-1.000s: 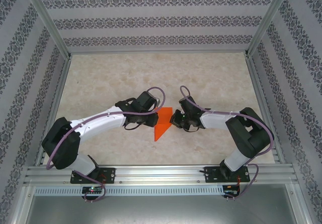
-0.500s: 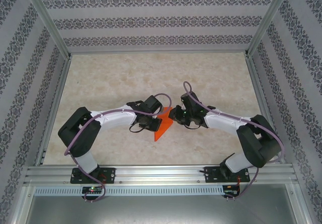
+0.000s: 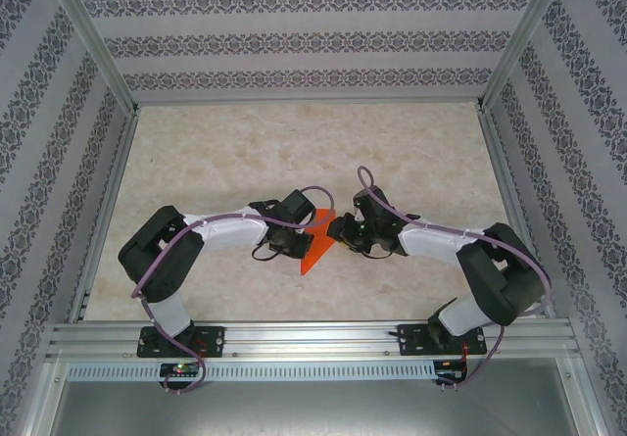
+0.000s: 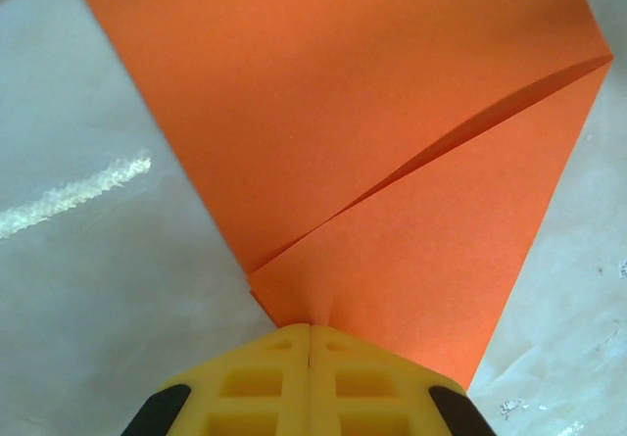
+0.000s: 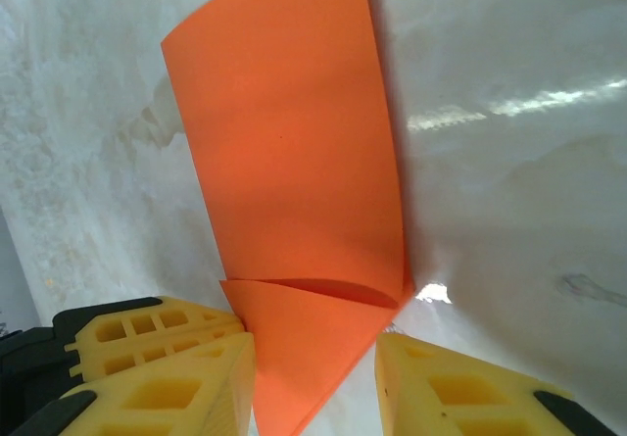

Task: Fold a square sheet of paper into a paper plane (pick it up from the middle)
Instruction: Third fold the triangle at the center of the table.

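1. L gripper (image 4: 310, 333): I see the jaws pressed together, pinching the edge of the orange sheet (image 4: 392, 142) right at a fold.
2. R gripper (image 5: 312, 350): jaws spread, w/ the sheet's narrow end lying between the two fingers; can't tell if either pad touches it.
3. Sheet is partly folded, one flap bowing up off the layer below.
4. Sheet is at the middle of the marble-look table (image 3: 245, 152), between both grippers, its point toward the arm bases.
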Controlling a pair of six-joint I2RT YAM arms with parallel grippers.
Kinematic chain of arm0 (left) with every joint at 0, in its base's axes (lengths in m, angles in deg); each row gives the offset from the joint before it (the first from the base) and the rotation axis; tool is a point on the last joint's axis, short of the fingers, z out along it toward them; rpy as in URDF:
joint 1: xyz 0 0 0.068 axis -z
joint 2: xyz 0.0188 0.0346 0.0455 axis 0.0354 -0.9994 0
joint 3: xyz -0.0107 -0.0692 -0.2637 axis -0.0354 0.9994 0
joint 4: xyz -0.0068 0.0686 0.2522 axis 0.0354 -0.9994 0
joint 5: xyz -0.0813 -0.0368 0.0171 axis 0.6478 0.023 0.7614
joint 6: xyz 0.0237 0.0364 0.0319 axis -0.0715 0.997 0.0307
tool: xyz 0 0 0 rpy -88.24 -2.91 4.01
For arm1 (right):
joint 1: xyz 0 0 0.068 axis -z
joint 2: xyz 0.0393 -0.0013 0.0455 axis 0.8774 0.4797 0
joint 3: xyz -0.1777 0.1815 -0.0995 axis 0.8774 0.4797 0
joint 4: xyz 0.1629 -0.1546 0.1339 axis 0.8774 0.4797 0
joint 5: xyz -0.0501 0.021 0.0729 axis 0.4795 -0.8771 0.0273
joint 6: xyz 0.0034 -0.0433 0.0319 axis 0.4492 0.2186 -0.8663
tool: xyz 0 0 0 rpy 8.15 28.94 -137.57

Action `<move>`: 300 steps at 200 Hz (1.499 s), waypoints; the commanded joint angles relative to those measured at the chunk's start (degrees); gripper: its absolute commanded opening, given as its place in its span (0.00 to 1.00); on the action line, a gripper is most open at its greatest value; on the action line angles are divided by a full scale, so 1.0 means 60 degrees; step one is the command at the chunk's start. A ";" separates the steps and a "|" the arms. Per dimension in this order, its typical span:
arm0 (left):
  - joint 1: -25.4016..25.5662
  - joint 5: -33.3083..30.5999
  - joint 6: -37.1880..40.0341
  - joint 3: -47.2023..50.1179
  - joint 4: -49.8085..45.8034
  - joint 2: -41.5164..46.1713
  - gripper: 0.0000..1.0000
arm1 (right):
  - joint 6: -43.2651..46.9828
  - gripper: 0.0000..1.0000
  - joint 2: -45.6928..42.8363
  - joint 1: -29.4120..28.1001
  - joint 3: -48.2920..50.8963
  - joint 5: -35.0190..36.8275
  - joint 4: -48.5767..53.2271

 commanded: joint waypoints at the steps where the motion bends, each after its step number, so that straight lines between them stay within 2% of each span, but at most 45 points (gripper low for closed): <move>1: -0.0123 -0.0109 0.0173 0.0155 0.0267 -0.0094 0.00 | -0.0088 0.38 0.0321 0.0049 -0.0178 -0.0472 -0.0761; 29: -0.0123 -0.0133 0.0193 0.0148 0.0231 -0.0151 0.00 | -0.0052 0.38 0.0637 0.0083 -0.0360 -0.0494 -0.0696; 77: -0.0123 -0.0138 0.0188 0.0295 0.0240 -0.0112 0.00 | -0.0109 0.41 -0.0053 0.0176 0.0058 0.0312 -0.0249; 204: -0.0123 -0.0075 0.0219 0.0333 0.0226 -0.0123 0.00 | -0.0476 0.40 0.0960 0.0166 -0.0183 -0.0560 -0.1283; 268: -0.0123 -0.0187 0.0132 0.0512 0.0228 -0.0056 0.00 | 0.0029 0.43 -0.0083 0.0386 0.0017 0.0778 0.0557; 300: -0.0123 -0.0056 0.0136 0.0538 0.0267 0.0001 0.00 | -0.0372 0.43 0.0430 0.0350 0.0288 -0.0065 -0.0860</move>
